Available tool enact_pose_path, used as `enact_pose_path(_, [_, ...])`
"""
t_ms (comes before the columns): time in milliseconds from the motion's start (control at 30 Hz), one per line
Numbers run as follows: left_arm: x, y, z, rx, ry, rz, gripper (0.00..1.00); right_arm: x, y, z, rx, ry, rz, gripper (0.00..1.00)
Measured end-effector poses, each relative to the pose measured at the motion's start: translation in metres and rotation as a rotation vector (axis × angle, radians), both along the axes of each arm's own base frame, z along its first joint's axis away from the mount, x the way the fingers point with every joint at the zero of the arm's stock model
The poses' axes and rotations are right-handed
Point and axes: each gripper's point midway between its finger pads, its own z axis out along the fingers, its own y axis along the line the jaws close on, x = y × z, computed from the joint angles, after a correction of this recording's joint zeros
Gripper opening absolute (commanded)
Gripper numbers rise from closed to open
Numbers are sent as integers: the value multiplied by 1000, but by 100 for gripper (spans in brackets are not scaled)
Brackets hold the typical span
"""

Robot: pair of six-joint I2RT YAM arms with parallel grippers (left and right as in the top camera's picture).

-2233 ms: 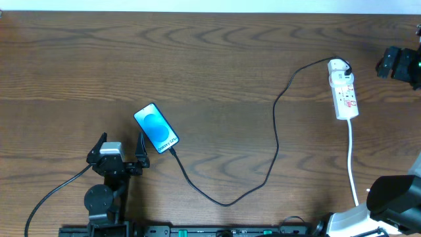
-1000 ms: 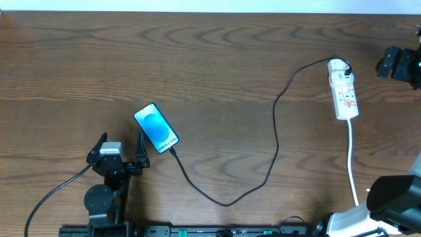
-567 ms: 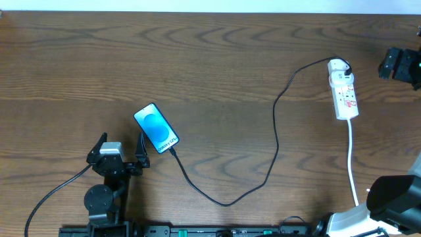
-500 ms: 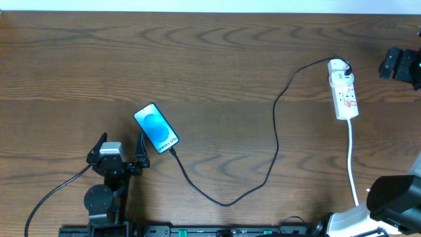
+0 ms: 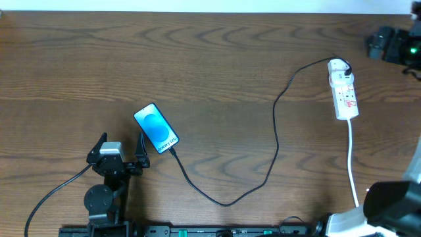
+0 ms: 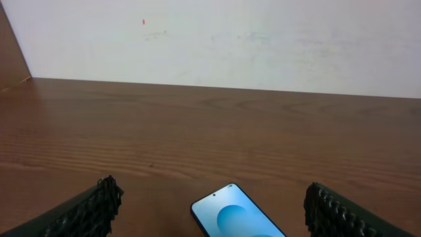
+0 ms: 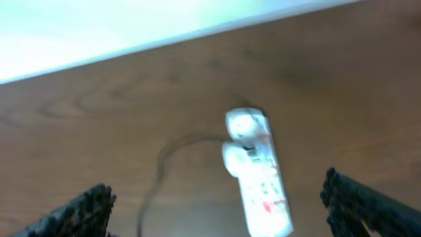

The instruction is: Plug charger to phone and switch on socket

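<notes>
The phone [image 5: 156, 128] lies flat at the left middle, blue screen up, and also shows in the left wrist view [image 6: 238, 215]. The charger's black cable [image 5: 276, 138] runs from the phone's lower end [image 5: 173, 151] in a loop to the rounded far end of the socket [image 5: 343, 89], a white power strip with red marks. My left gripper [image 5: 122, 148] is open and empty, just below-left of the phone. My right gripper [image 5: 378, 45] is open and empty at the far right edge, beyond the socket, which appears blurred in the right wrist view [image 7: 258, 172].
The socket's white cord [image 5: 354, 164] runs toward the front right, near the right arm's base [image 5: 388, 201]. A black cable [image 5: 56, 194] trails from the left gripper's wrist. The wooden table [image 5: 210, 59] meets a white wall at the back.
My right gripper has moved left and toward the back edge of the table. The left gripper, phone, cable and socket have not moved.
</notes>
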Motion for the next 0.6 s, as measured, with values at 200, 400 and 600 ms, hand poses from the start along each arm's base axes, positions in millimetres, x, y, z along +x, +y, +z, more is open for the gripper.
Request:
enact_pose_path(200, [0,0,0,0,0,0,91,6,54,18,-35,-171,125,99])
enact_pose_path(400, [0,-1,0,0,0,-3,91,-12,86,4,-62,-263,185,99])
enact_pose_path(600, [0,-1,0,-1,0,-3,91,-37,101,-33,-79,-309,205,99])
